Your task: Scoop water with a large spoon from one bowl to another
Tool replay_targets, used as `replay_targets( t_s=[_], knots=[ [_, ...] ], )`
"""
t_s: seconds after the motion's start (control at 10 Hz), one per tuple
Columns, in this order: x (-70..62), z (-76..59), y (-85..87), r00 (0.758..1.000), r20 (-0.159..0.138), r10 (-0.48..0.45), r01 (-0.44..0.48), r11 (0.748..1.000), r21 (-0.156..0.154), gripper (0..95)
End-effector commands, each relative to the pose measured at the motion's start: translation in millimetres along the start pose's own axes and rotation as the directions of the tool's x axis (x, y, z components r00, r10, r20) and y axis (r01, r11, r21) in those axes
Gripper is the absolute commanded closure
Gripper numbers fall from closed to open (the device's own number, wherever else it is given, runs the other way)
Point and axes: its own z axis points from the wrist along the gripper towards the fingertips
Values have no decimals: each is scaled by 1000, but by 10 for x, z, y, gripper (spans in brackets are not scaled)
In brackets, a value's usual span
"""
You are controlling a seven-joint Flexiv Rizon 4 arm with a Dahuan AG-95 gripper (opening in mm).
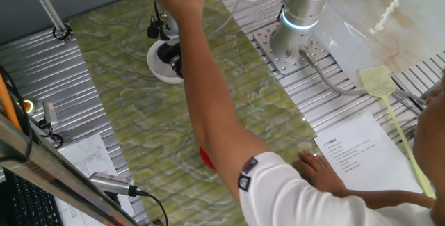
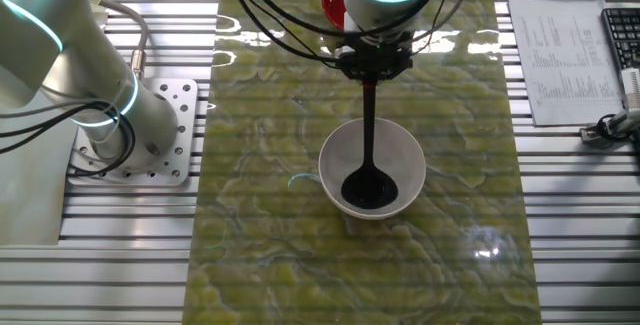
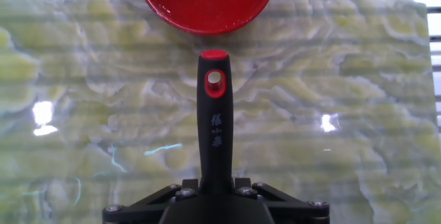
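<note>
Glossy green marbled mat (image 2: pixel 270 215); fingers (image 2: pixel 371 62) clamp slim black ladle (image 2: pixel 368 180), round scoop in white bowl (image 2: pixel 400 150).

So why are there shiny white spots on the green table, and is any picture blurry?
Hand view: lamp glare on the glossy green tabletop and in the red bowl; ladle sharp. The other fixed view: the same glare near the white bowl. One fixed view: a person's arm crosses the middle, slightly soft.

Red bowl (image 1: pixel 206 158) mostly behind person's arm (image 1: pixel 208 87)
</note>
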Motion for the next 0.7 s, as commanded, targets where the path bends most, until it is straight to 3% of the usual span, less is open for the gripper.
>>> replay_targets(
  t_s=[0.1, 0.4, 0.7],
  knots=[
    [-193, -431, 3, 995, 85, 44, -43, 999, -11, 950],
    [-236, -538, 19, 996, 77, 46, -45, 999, -12, 950],
    [-141, -616, 37, 996, 76, 35, -34, 999, -20, 950]
  ],
)
